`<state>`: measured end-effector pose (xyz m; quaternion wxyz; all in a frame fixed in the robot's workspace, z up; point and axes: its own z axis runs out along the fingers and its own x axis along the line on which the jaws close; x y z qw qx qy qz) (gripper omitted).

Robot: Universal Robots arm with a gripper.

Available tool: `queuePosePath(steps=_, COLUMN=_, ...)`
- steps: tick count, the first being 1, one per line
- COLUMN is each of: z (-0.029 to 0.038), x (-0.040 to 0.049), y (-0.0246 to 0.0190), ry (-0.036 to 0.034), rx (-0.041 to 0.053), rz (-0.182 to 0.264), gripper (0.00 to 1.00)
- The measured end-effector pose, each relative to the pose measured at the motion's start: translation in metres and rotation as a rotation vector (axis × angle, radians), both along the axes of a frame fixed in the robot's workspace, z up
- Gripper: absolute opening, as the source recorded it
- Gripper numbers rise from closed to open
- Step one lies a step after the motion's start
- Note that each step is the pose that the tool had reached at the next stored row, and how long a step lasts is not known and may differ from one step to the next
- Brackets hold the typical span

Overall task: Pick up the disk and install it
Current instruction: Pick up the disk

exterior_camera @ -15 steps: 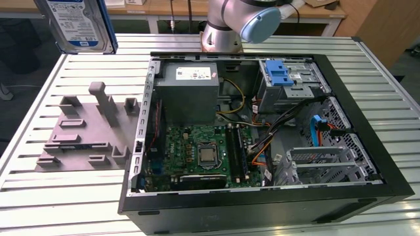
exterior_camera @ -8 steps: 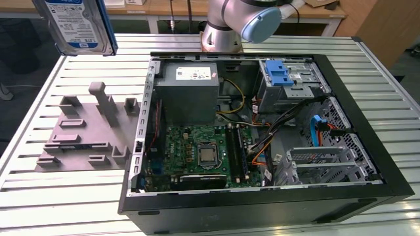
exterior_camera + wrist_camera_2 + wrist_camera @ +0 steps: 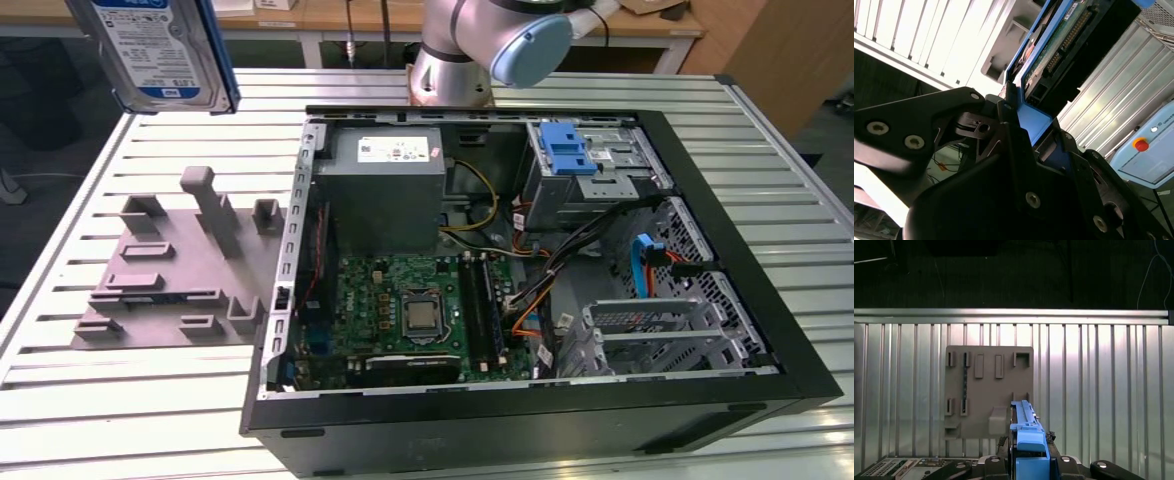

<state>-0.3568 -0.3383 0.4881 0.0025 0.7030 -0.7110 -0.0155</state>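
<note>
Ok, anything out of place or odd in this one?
Nothing stands out. The hand grips the disk by its blue frame, held above the table; the grey holder sits flat beside the open computer case, nothing spilled or damaged.

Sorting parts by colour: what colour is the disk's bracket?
Blue; the disk's bracket shows best in the second wrist view.

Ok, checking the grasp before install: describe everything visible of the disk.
The disk is a flat silver metal drive with a white-and-blue label in a blue plastic bracket. It is held in the air over the slatted table, clear of the open computer case. The second wrist view shows its green circuit board and connector pins; the end effector clamps the bracket's end.
</note>
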Motion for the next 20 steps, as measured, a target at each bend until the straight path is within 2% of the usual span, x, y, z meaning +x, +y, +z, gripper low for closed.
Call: queuePosePath(steps=20, z=0.0, x=0.0074, y=0.0, ry=0.0, rx=-0.0001, rz=0.0, gripper=0.36)
